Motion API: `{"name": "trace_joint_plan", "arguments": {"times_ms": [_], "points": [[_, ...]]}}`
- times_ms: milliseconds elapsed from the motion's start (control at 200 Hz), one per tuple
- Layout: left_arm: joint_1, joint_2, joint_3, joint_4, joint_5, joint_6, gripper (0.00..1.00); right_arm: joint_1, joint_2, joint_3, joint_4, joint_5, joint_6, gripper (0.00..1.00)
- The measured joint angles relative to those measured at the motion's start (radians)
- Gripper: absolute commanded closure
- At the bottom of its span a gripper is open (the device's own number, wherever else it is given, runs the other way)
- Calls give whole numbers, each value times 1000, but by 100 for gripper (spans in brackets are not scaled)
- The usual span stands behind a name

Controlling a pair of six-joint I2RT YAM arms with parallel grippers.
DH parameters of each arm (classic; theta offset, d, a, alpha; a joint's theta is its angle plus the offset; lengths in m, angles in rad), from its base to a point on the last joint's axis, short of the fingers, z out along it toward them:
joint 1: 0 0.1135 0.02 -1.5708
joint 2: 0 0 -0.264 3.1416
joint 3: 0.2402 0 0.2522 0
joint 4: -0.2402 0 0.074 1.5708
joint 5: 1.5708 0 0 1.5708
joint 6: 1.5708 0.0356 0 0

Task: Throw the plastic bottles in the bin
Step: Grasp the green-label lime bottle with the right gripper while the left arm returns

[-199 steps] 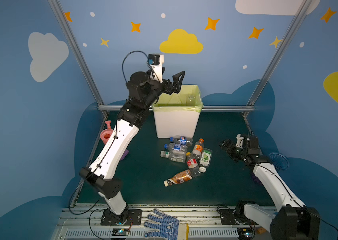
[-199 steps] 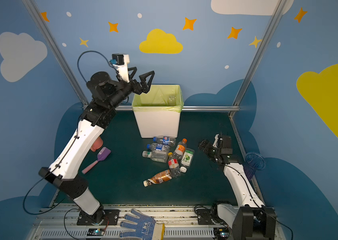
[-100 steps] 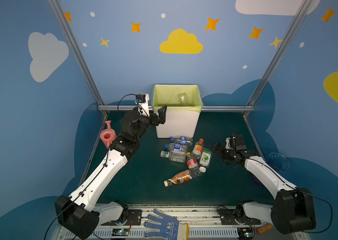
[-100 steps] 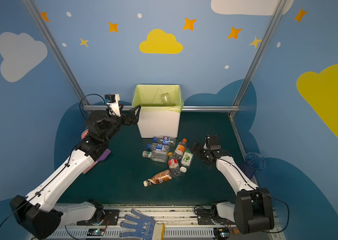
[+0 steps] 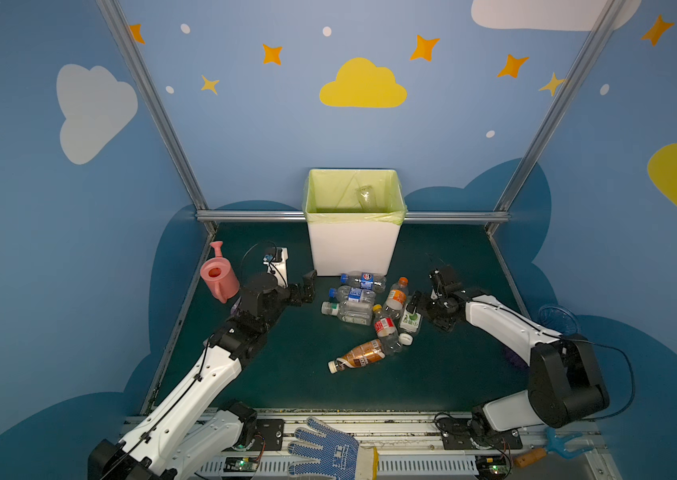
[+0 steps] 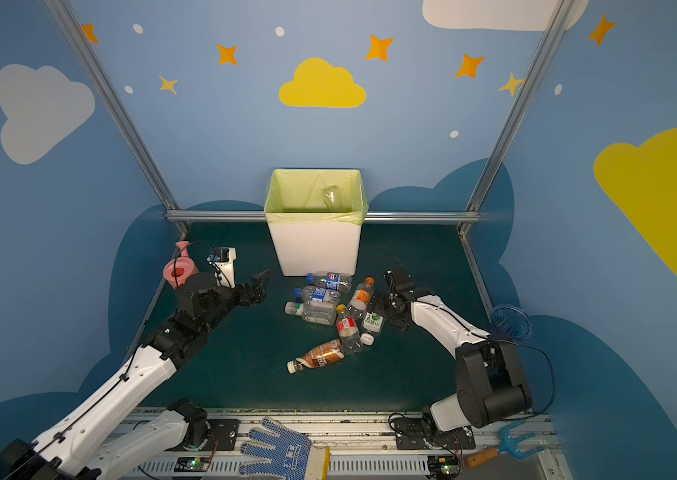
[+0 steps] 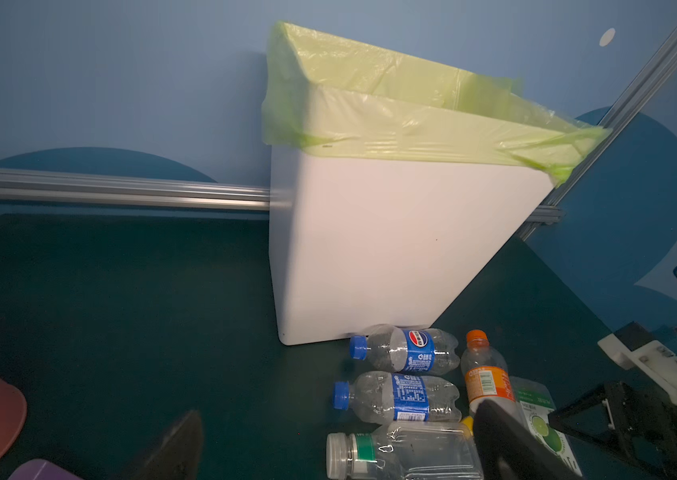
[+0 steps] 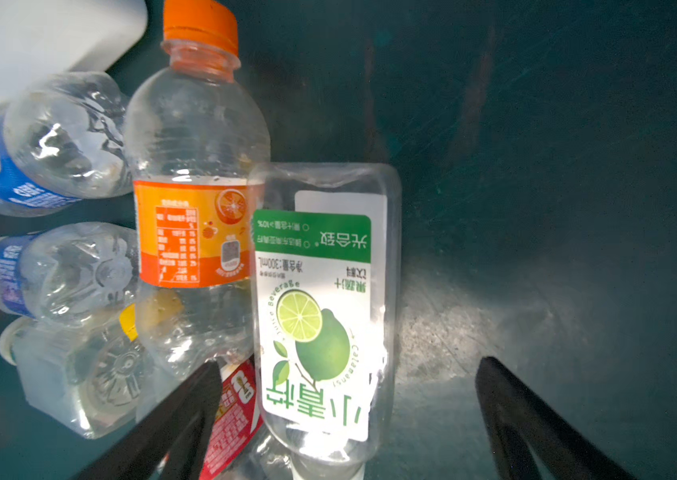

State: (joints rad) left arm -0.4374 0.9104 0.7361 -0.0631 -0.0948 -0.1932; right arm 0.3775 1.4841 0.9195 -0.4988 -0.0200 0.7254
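Left gripper [image 5: 305, 289] spread wide, empty; right gripper [image 8: 351, 368] spread wide either side of lime bottle [image 8: 320, 311], no grip, its cap cut off in wrist view; bin [image 5: 353, 249] contents blurry.

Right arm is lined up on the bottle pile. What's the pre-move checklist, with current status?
1. Opening of the right claw: ok, jaws spread wide.
2. Target between the jaws: ok, the lime bottle lies between them.
3. Free closing path: not ok, the orange bottle touches the lime bottle's side, and one jaw sits over the red-label bottle.
4. State of the left claw: ok, open, empty, apart from the pile.
5. Mouth of the bin: ok, nothing over it.
6. Right claw low enough to grip: cannot tell.
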Motion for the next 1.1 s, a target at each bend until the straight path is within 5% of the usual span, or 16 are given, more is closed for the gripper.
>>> {"name": "trace_joint_plan", "arguments": {"times_ms": [701, 1101], "points": [[0, -94, -97, -10, -61, -73, 0, 45, 140, 92, -71, 104, -32, 23], [1, -81, -97, -9, -65, -74, 0, -17, 120, 72, -115, 135, -61, 19]]}}
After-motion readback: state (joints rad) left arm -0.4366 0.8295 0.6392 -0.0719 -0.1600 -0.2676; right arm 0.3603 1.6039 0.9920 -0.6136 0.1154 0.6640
